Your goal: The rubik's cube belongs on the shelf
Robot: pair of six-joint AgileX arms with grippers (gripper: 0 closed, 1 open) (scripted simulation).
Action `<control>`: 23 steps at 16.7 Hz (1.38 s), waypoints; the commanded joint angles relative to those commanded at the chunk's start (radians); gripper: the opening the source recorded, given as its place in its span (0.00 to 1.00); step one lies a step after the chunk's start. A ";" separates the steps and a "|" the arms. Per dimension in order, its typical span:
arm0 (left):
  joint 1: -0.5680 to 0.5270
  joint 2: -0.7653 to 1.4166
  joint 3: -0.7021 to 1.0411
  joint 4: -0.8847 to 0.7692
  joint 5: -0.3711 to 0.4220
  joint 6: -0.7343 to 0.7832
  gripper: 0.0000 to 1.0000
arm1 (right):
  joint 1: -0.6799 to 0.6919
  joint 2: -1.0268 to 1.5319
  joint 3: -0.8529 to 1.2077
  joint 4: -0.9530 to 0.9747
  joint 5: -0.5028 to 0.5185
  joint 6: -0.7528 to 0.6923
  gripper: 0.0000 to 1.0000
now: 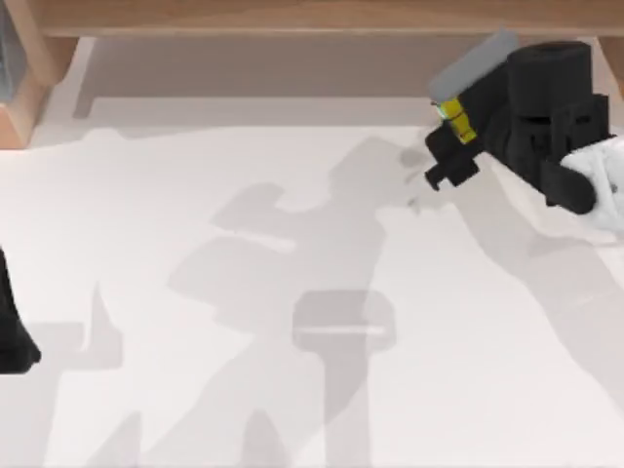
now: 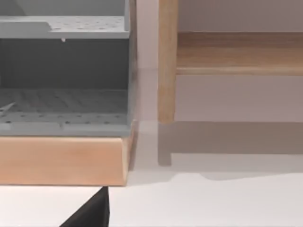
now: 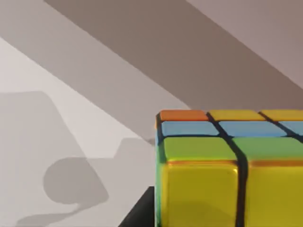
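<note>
The rubik's cube [image 1: 456, 120] shows as a small yellow patch held above the table at the back right, with my right gripper [image 1: 449, 138] shut on it. Up close, the rubik's cube [image 3: 227, 170] has yellow, green, blue and orange squares and hangs over the white table. The shelf [image 1: 322, 15] is a long light-brown board along the table's far edge, with a slanting side support [image 1: 29, 88] at the left. The gripper with the cube is just in front of the board's right part. My left arm [image 1: 12, 327] is parked at the left edge.
A grey perforated rack [image 2: 61, 71] on a wooden base [image 2: 61, 161] stands beside the shelf's upright post [image 2: 166, 61]. The shelf's board [image 2: 236, 52] runs on from the post. The white table [image 1: 292, 292] carries the arms' shadows.
</note>
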 joint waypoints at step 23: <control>0.000 0.000 0.000 0.000 0.000 0.000 1.00 | -0.116 0.080 -0.214 1.023 0.087 0.373 0.00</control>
